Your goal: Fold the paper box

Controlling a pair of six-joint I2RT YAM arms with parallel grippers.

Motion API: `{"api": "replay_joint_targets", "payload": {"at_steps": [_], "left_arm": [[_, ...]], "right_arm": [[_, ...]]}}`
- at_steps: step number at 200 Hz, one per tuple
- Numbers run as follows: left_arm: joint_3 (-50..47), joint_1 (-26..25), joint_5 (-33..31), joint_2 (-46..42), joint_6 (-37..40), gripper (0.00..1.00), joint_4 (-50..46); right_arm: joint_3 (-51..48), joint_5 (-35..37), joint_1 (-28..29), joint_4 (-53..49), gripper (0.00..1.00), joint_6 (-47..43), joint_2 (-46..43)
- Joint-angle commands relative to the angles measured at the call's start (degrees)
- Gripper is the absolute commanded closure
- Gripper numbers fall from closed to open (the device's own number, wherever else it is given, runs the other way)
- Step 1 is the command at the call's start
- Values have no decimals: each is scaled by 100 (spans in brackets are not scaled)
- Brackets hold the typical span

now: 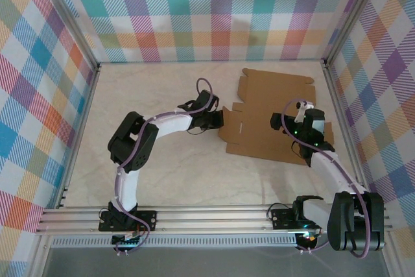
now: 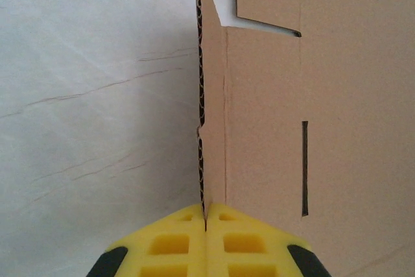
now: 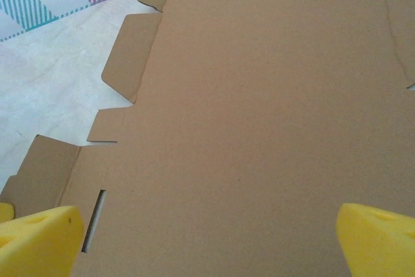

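- Pinching up a side flap [image 2: 211, 115] of the paper box [image 1: 272, 111] is, we judge, the step in hand. Our left claw [image 2: 205, 215] is pressed together on the flap's near end. The flap stands upright on its edge while the sheet beside it lies flat.
- We see the box as a cut sheet not yet built up. It lies on the table [image 1: 162, 89], right of centre and toward the far wall, with its left edge at the left claw.
- Our right claw [image 3: 207, 241] is spread wide, with one yellow finger at each side of the big middle panel. It does not touch the cardboard.
- The next move, as we read it, calls for turning the raised flap along its crease without tearing it. The right claw would need to press the panel down so the light sheet neither slides nor lifts.
- The cardboard is plain brown, matte and unprinted. Its wavy inner layer shows along the flap's cut edge.
- The outline is stepped, with rounded tab corners. A narrow slot [image 2: 305, 167] runs beside the crease, and straight score lines mark where the folds belong.
- The table is pale, with faint veins like marble, and the claw fingers are blocky yellow with square hollows.
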Motion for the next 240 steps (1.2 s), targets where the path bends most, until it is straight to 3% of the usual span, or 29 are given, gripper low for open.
{"api": "replay_joint_targets", "payload": {"at_steps": [1, 31, 54, 87, 124, 156, 202, 215, 226, 240], "left_arm": [[-317, 337, -150, -309, 501, 100, -622], [-374, 650, -374, -573, 1448, 100, -1360], [-561, 1002, -616, -869, 1523, 100, -1608], [-1534, 1609, -329, -1551, 370, 100, -875], [-2818, 1700, -624, -2373, -1561, 100, 320], [-4030, 1295, -1381, -3100, -3543, 100, 1562], [-4173, 34, -2651, -3351, -5530, 100, 1249], [-4120, -300, -2897, -3362, -5791, 100, 1160], [-4000, -415, -3069, -3443, -5725, 87, 828], [-3887, -418, -3400, -3703, -5404, 60, 300]], "right_arm": [[340, -161, 3, -282, 0, 181, 55], [540, -213, 5, -448, 0, 327, 181], [682, -166, 6, -597, 0, 438, 291], [865, -10, -1, -844, 0, 674, 439], [934, -126, -1, -886, 0, 1275, 556], [811, -785, -1, -467, 0, 2090, 806], [536, -1704, 48, 608, 1, 3194, 1462], [537, -1779, 71, 659, 2, 3301, 1553], [511, -1745, 77, 641, 2, 3307, 1540], [492, -1604, 73, 521, 2, 3236, 1457]]}}
